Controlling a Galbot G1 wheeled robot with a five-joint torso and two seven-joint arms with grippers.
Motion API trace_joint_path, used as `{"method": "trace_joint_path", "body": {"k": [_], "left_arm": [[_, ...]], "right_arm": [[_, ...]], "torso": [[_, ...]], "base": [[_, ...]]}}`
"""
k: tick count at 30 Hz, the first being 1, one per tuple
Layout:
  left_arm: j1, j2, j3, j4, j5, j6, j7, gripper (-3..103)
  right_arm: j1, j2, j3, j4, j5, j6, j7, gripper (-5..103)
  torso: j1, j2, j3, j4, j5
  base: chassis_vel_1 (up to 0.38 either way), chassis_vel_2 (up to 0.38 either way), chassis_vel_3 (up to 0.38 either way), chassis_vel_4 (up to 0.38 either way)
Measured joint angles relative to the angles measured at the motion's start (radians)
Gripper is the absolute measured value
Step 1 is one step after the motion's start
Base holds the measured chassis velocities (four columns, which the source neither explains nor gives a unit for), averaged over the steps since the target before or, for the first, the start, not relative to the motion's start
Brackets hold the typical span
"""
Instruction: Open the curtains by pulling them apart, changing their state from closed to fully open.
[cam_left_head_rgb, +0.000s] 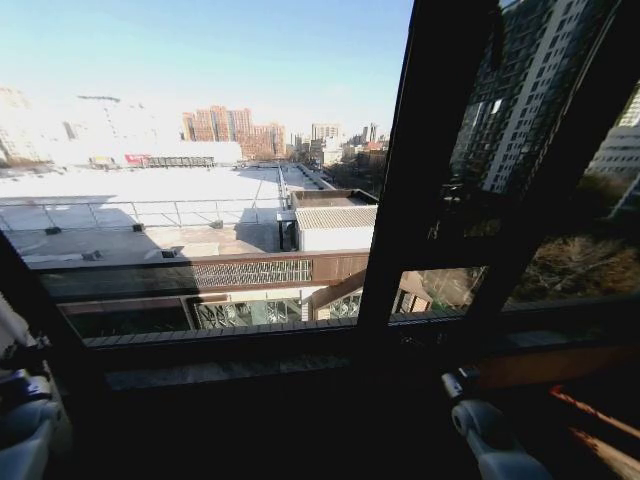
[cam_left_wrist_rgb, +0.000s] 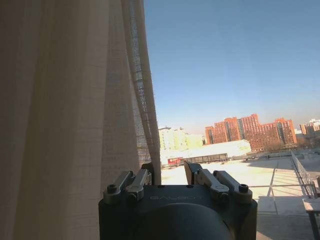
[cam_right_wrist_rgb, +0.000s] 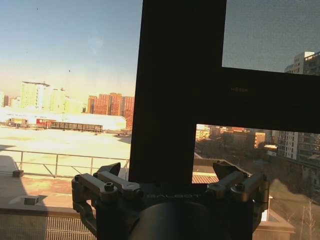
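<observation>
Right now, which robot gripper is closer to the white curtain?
The left. The left gripper is open right beside the sheer white curtain, its fingers at the curtain's edge. The right gripper is open too, facing the dark window frame with no curtain near.

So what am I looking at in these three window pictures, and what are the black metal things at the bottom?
They come from three cameras on a wheeled robot with two arms. One sits on its head, facing the window frame. The others sit on its wrists, so each looks out over its own claw. The left gripper is open, with the edge of the sheer curtain hanging right at one finger; I can't tell if it touches. The right gripper is open too, holding nothing, facing the frame. Beyond the glass are rooftops and red brick buildings.
</observation>
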Motion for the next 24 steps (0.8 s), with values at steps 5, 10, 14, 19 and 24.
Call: {"method": "trace_joint_path", "body": {"k": [5, 10, 14, 19, 24], "left_arm": [[0.116, -0.119, -0.006, -0.177, 0.030, -0.032, 0.031, 50], [0.207, -0.239, 0.010, -0.353, 0.060, -0.077, 0.085, 72], [0.249, -0.284, 0.040, -0.446, 0.009, -0.063, 0.103, 88], [0.299, -0.312, 0.072, -0.521, -0.025, -0.055, 0.144, 99], [0.328, -0.326, 0.085, -0.550, -0.010, -0.056, 0.165, 100]], "right_arm": [[0.000, 0.000, 0.000, 0.000, 0.000, 0.000, 0.000, 100], [0.000, 0.000, 0.000, 0.000, 0.000, 0.000, 0.000, 100], [0.000, 0.000, 0.000, 0.000, 0.000, 0.000, 0.000, 100], [0.000, 0.000, 0.000, 0.000, 0.000, 0.000, 0.000, 100], [0.000, 0.000, 0.000, 0.000, 0.000, 0.000, 0.000, 100]], "torso": [[0.000, 0.000, 0.000, 0.0000, 0.0001], [0.000, 0.000, 0.000, -0.0001, 0.0004], [0.000, 0.000, 0.000, -0.0002, 0.0002], [0.000, 0.000, 0.000, -0.0002, 0.0002], [0.000, 0.000, 0.000, -0.0001, 0.0000]], "base": [[0.000, 0.000, 0.000, 0.000], [0.000, 0.000, 0.000, 0.000], [0.000, 0.000, 0.000, 0.000], [0.000, 0.000, 0.000, 0.000], [0.000, 0.000, 0.000, 0.000]]}}
